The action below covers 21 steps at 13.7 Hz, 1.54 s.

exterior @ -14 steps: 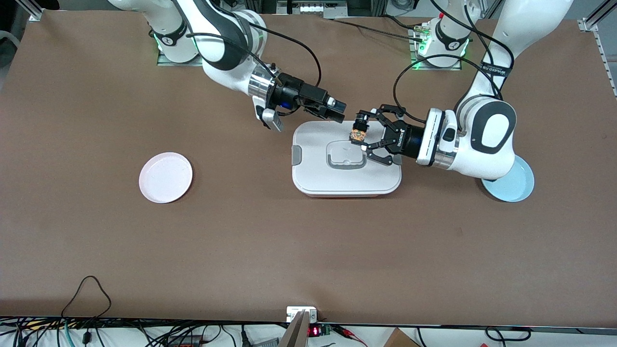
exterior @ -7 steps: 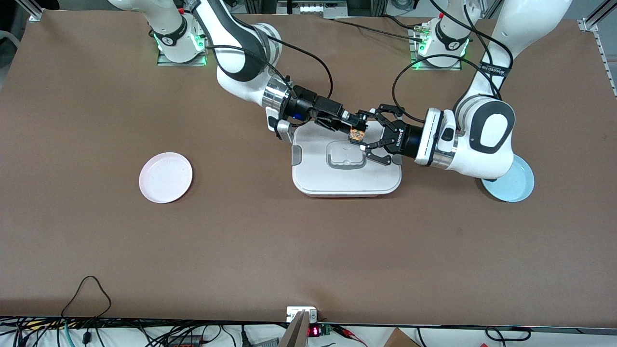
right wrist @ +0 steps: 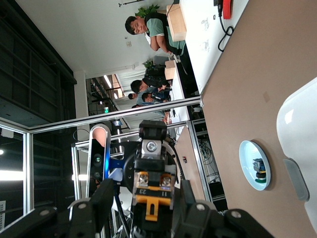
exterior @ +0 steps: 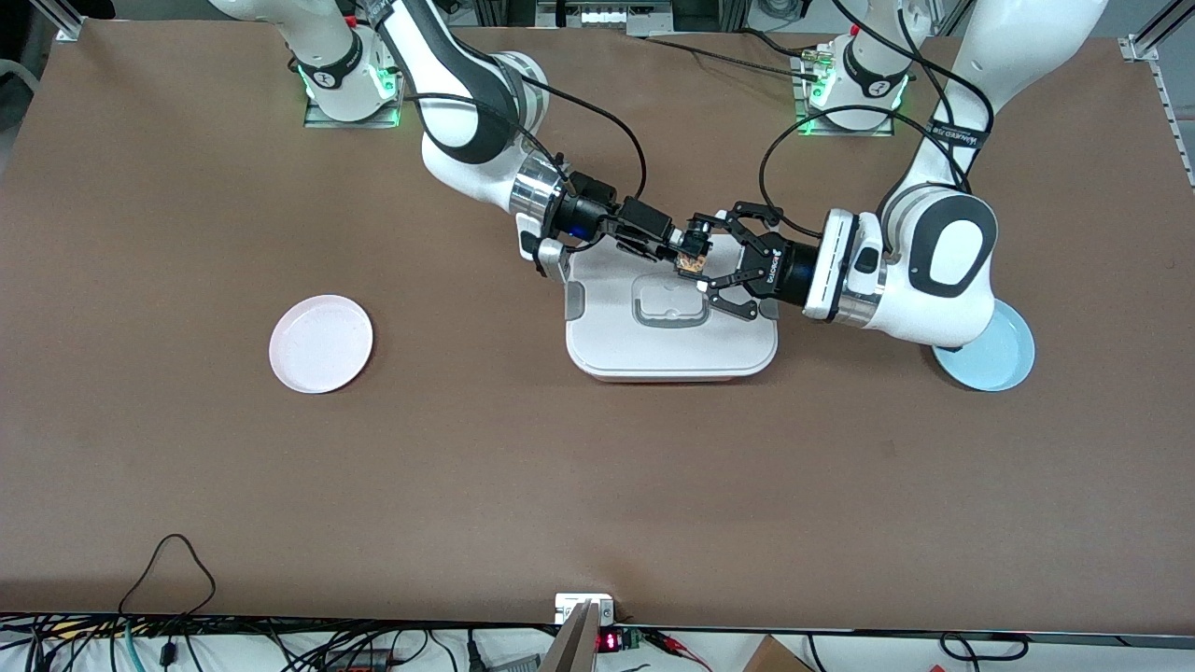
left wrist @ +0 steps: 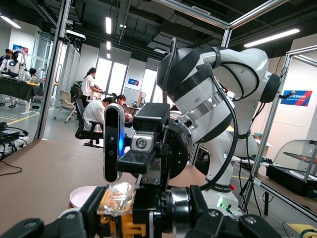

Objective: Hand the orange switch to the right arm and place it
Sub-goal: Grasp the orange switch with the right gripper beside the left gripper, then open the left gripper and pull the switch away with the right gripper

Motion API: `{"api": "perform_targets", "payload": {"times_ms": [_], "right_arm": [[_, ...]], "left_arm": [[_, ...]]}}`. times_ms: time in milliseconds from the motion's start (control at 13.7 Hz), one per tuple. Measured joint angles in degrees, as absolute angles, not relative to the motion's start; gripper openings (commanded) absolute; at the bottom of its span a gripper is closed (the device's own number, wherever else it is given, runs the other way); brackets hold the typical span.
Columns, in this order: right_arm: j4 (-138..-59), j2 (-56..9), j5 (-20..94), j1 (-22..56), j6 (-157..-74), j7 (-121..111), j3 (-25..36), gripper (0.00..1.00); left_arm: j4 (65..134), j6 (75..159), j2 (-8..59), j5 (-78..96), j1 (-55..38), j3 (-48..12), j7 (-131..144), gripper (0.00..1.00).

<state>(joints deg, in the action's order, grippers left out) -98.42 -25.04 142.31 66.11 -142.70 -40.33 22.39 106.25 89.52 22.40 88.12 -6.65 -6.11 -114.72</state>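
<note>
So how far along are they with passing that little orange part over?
Midway. The left hand holds the orange switch up over the white lidded box, so the pick-up looks done. The right hand is at the switch from the other end, but I cannot tell if it grips yet. Left: letting go and placing it.

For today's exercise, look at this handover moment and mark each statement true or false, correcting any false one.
1. The left gripper holds the orange switch. True.
2. The handover happens over the pink plate. False: it happens over the white lidded box.
3. The right gripper is parked far from the switch. False: it has reached the switch, opposite the left gripper.
4. The blue plate lies at the left arm's end of the table. True.
5. The box's lid is off. False: the lid is on.
</note>
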Motion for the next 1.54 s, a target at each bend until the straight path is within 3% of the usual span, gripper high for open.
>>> {"api": "perform_targets", "payload": {"times_ms": [366,512,585,658,1097,1535], "right_arm": [[-98.2,-25.5,142.2,66.1,-143.2,-40.1,22.4,0.01],[-98.2,-25.5,142.2,66.1,-143.2,-40.2,22.4,0.0],[-98.2,-25.5,142.2,66.1,-143.2,-40.2,22.4,0.0],[-98.2,-25.5,142.0,66.1,-143.2,-40.2,22.4,0.0],[-97.9,-25.6,137.5,64.2,-142.6,-40.2,22.7,0.0],[-97.8,-25.3,124.6,58.7,-136.6,-34.5,22.8,0.0]], "left_arm": [[106.3,89.8,22.4,88.7,-6.7,-6.0,-115.4,0.0],[106.3,89.8,22.4,88.7,-6.7,-6.0,-115.4,0.04],[106.3,89.8,22.4,88.7,-6.7,-6.0,-115.4,0.33],[106.3,89.8,22.4,88.7,-6.7,-6.0,-115.4,0.99],[106.2,91.2,22.4,90.5,-6.8,-6.0,-115.6,1.0],[106.2,91.7,22.4,91.1,-6.8,-5.9,-115.6,1.0]]}}
